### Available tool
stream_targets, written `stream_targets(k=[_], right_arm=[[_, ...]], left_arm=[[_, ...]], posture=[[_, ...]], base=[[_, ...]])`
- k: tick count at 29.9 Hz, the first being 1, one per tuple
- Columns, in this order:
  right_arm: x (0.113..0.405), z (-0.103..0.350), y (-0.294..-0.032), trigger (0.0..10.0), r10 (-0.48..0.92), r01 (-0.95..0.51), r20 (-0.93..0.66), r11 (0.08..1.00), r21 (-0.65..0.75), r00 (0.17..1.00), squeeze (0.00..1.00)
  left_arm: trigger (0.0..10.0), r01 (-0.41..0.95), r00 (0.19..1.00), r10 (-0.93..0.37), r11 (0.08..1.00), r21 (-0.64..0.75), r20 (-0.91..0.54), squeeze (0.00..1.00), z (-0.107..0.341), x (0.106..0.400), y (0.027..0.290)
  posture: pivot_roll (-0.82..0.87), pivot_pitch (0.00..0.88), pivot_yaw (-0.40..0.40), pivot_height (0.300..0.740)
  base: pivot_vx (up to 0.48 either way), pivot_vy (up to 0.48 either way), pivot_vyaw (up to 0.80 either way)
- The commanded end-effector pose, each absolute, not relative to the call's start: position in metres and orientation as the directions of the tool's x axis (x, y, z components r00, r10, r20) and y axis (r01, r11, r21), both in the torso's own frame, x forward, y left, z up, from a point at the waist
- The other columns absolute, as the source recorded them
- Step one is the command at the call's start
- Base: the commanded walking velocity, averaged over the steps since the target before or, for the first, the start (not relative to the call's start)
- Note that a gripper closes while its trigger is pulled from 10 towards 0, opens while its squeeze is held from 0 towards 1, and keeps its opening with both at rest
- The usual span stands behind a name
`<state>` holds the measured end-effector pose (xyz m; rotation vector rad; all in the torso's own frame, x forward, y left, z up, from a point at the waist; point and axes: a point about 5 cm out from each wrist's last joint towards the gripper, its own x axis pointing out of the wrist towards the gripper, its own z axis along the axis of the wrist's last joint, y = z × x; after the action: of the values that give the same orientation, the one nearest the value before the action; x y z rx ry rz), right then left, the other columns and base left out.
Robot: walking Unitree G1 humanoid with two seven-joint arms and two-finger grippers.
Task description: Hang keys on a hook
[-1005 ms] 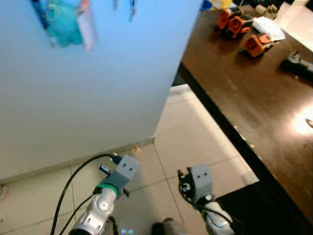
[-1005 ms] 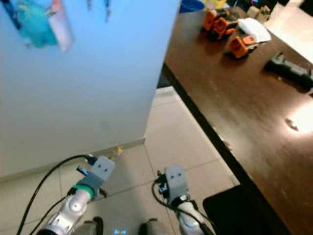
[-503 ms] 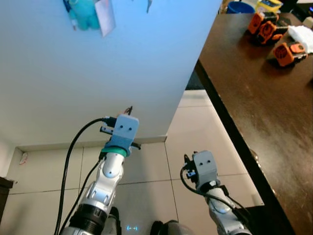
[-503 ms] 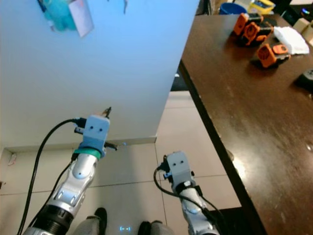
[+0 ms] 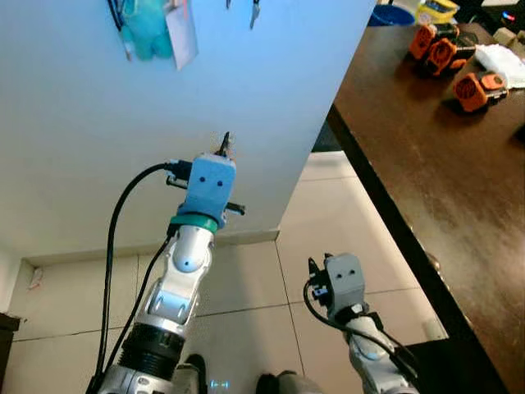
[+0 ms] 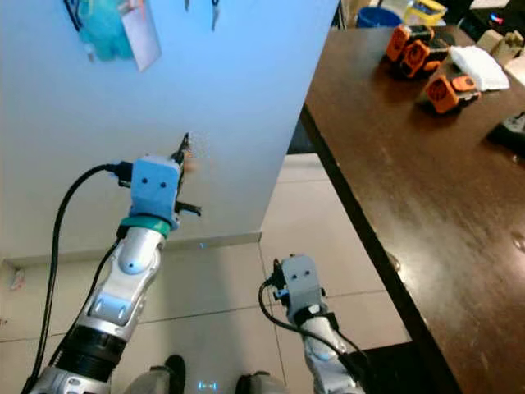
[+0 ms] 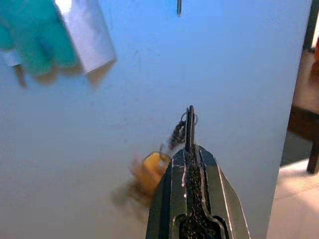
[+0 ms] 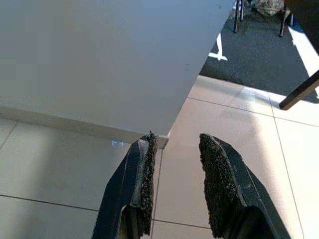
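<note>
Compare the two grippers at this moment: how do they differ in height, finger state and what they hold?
Height: the left gripper is raised in front of the white wall; the right gripper hangs low over the tiled floor.
Fingers: the left gripper's are pressed together; the right gripper's stand apart.
Load: the left gripper pinches a key ring with an orange fob dangling; the right gripper holds nothing.
Both have black padded fingers.

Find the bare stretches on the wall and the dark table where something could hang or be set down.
Bare wall lies between the hanging teal toy and the wall's right edge, around the left gripper shut on the keys. The table is bare nearest the robot; its far end is crowded with orange tools.
</note>
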<state>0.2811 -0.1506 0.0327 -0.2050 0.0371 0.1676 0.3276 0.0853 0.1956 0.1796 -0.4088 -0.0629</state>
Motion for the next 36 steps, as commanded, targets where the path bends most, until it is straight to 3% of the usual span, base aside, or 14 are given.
stream_targets(k=[1,13,15,22,23,25,30,36], right_arm=[[0.277,0.030,-0.150,10.0,0.172,-0.179,-0.055,0.965,-0.191,0.984,0.00],[0.272,0.027,-0.146,10.0,0.217,-0.227,-0.067,0.949,-0.220,0.974,0.00],[0.272,0.026,-0.145,10.0,0.227,-0.237,-0.072,0.945,-0.224,0.971,0.00],[0.267,0.022,-0.142,10.0,0.275,-0.290,-0.098,0.932,-0.216,0.956,0.00],[0.255,0.013,-0.142,10.0,0.347,-0.370,-0.137,0.900,-0.228,0.928,0.00],[0.251,0.010,-0.143,10.0,0.362,-0.389,-0.151,0.892,-0.231,0.920,0.00],[0.244,0.002,-0.156,10.0,0.323,-0.366,-0.193,0.894,-0.259,0.927,0.00],[0.248,0.004,-0.156,10.0,0.319,-0.359,-0.182,0.895,-0.265,0.930,0.00]], left_arm=[[10.0,0.023,0.905,-0.096,0.984,0.178,0.414,0.00,0.206,0.326,0.085],[10.0,-0.012,0.791,-0.111,0.980,0.196,0.602,0.00,0.254,0.313,0.082],[10.0,-0.013,0.757,-0.136,0.975,0.223,0.639,0.00,0.261,0.308,0.081],[10.0,0.035,0.752,-0.183,0.971,0.238,0.633,0.00,0.260,0.303,0.080],[10.0,0.131,0.732,-0.293,0.947,0.295,0.615,0.00,0.255,0.291,0.081],[10.0,0.149,0.724,-0.320,0.937,0.315,0.610,0.00,0.255,0.286,0.083],[10.0,0.030,0.699,-0.314,0.911,0.412,0.643,0.00,0.261,0.280,0.092],[10.0,0.014,0.694,-0.315,0.905,0.425,0.647,0.00,0.260,0.278,0.092]], posture=[[-0.06,0.161,-0.026,0.740],[-0.06,0.161,-0.031,0.740],[-0.06,0.161,-0.031,0.740],[-0.06,0.165,-0.030,0.740],[-0.06,0.167,-0.030,0.740],[-0.06,0.170,-0.035,0.740],[-0.05,0.173,-0.039,0.740],[-0.05,0.173,-0.039,0.740]], base=[[0.480,0.000,0.00],[0.429,0.000,0.00],[0.000,0.000,0.00],[0.000,0.000,0.00],[0.000,0.000,0.00],[0.000,0.000,0.00],[0.000,0.000,0.00],[0.000,0.000,0.00]])
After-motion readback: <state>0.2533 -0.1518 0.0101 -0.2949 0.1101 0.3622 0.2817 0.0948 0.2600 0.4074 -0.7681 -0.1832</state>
